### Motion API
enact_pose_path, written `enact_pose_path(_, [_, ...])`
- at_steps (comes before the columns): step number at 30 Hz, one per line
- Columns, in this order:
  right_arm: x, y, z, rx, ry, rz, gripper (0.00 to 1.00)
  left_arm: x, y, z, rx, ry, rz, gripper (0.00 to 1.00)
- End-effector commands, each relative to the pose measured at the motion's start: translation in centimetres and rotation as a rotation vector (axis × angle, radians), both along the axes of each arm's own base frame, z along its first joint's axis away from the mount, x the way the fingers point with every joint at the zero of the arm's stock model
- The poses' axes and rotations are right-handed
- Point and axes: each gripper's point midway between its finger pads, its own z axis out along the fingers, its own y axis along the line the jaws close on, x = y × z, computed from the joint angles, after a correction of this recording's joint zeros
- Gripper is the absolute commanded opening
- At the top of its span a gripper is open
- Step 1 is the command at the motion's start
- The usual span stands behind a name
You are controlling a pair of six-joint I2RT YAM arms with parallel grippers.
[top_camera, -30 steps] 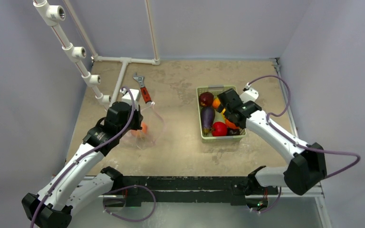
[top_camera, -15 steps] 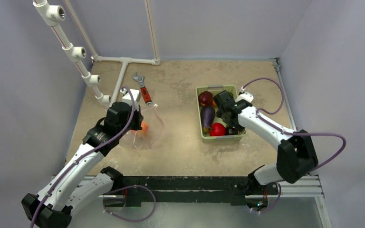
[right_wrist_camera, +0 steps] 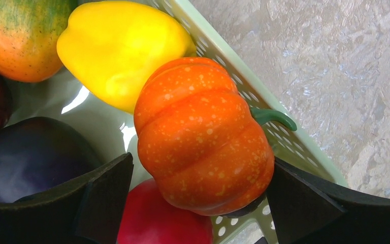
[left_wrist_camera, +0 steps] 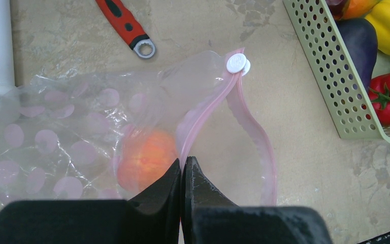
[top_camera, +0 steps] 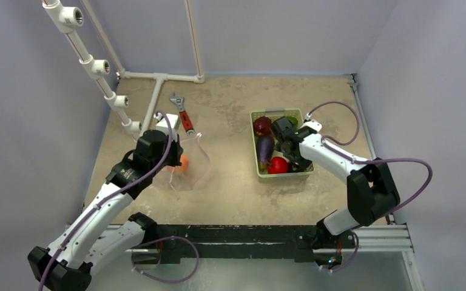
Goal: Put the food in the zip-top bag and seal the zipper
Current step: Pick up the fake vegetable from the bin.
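Pinches zipper [left_wrist_camera: 193, 119] with left gripper [left_wrist_camera: 183, 165]; straddles pumpkin [right_wrist_camera: 203, 137], right gripper [right_wrist_camera: 198, 198] spread wide; shows one fruit [left_wrist_camera: 144, 162] in unsealed zip-top bag [left_wrist_camera: 71, 127], others in basket [left_wrist_camera: 325, 76].

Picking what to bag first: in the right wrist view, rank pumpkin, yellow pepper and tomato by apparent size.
1. Pumpkin, largest.
2. Yellow pepper.
3. Tomato, smallest showing, but partly hidden behind the pumpkin, so unsure.

Plain pale lavender walls [top_camera: 267, 36] close in the table [top_camera: 230, 97] at the back and both sides. Its top is a mottled, worn tan surface under even, soft light. White pipes [top_camera: 158, 77] with fittings stand at the back left corner, and a black rail [top_camera: 230, 233] runs along the near edge.
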Motion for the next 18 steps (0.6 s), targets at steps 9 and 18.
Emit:
enact_pose_path(9, [2.4, -0.8, 3.8, -0.018, -0.139, -0.05, 0.9, 0.7, -0.5, 0.4, 0.001, -0.025, -0.015, 0.0])
enact_pose_path(18, [2.3, -0.7, 3.6, -0.006, -0.125, -0.038, 0.76, 0.7, -0.4, 0.2, 0.008, -0.02, -0.009, 0.0])
